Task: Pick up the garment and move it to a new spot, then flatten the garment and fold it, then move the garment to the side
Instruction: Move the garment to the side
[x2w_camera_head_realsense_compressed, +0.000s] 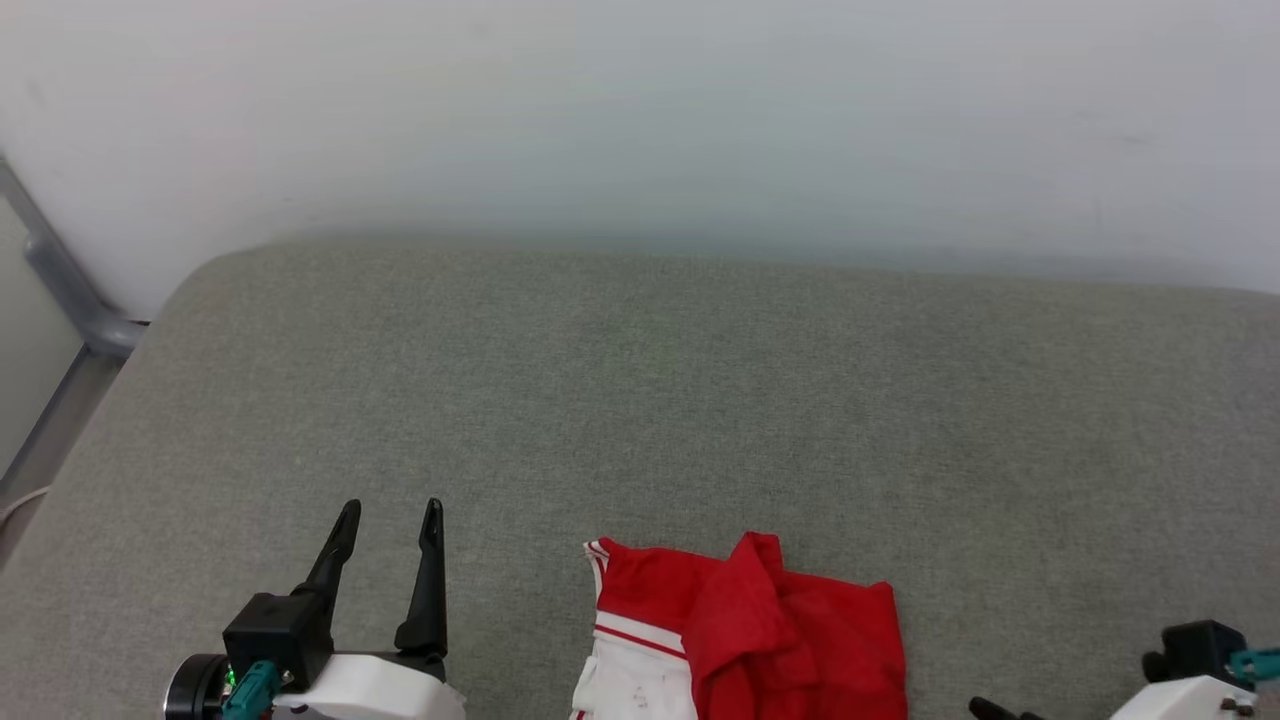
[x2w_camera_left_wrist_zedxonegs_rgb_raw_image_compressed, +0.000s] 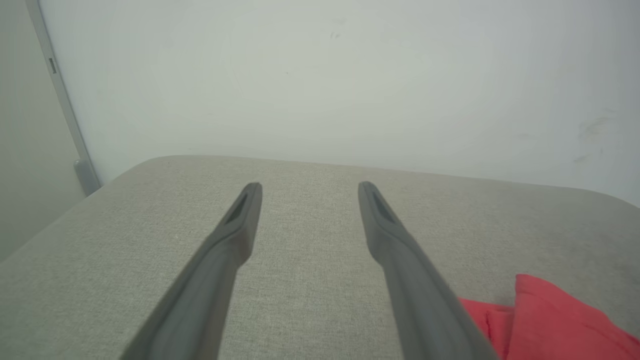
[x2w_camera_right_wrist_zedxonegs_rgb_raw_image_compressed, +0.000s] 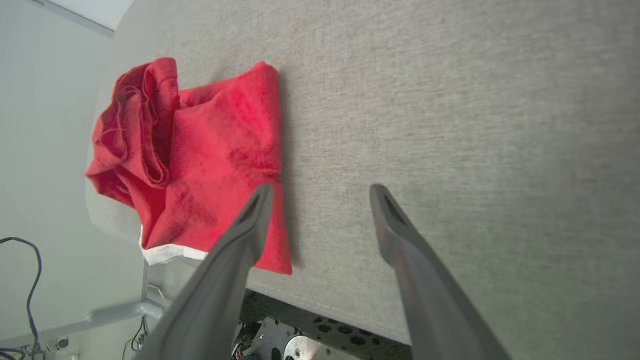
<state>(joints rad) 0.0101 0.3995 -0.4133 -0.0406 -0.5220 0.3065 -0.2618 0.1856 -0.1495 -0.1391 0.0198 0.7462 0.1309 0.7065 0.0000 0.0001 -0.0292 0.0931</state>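
Left claw (x2w_camera_head_realsense_compressed: 391, 506) points forward, jaws wide, left of the garment (x2w_camera_head_realsense_compressed: 770, 630).

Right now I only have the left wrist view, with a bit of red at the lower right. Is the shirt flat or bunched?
Observer: Bunched. The shirt lies crumpled, red folds piled over a white part.
Operator: Where on the cushion?
Observer: At the cushion's near edge, right of the left tool.
Operator: And the right tool?
Observer: The right tool is open, on the shirt's right side, holding nothing.
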